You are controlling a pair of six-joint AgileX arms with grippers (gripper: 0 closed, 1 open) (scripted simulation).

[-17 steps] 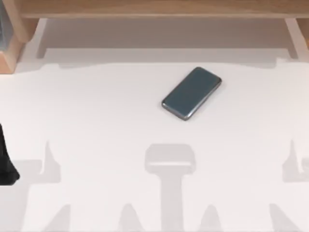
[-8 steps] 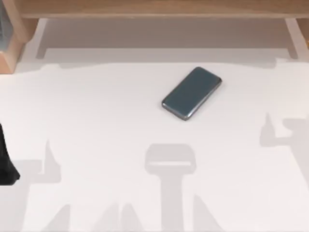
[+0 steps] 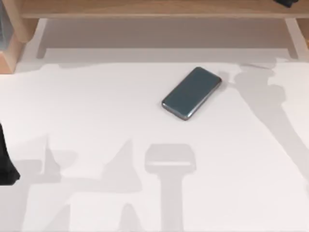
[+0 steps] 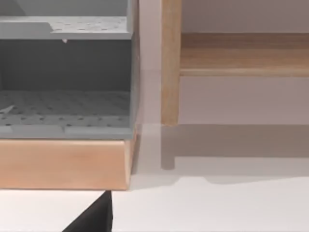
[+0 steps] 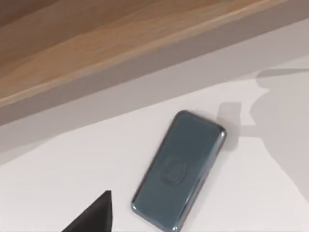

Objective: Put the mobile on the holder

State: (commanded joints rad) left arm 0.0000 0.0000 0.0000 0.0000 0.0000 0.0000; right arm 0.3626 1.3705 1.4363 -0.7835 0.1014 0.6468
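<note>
The mobile (image 3: pixel 191 93) lies flat and slanted on the white table, right of centre, its dark blue-grey face up. The right wrist view has the mobile (image 5: pixel 179 170) close below, with a black part of my right gripper (image 5: pixel 91 216) beside its near end and not touching it. A dark piece of my right arm (image 3: pixel 288 2) pokes in at the far right over the wooden shelf. My left arm (image 3: pixel 6 162) rests at the table's left edge, and a black part of my left gripper (image 4: pixel 91 217) faces the far left corner. I cannot tell which thing is the holder.
A wooden shelf board (image 3: pixel 154 8) runs along the back of the table on pale legs (image 4: pixel 170 63). At the far left stands a grey perforated rack (image 4: pixel 65 82) on a wooden base (image 4: pixel 63 164). Arm shadows fall across the white tabletop (image 3: pixel 96 106).
The right arm's shadow has swept from the table's right edge up to beside the mobile, and a dark piece of that arm has come in at the far right. Mobile and left arm unmoved.
</note>
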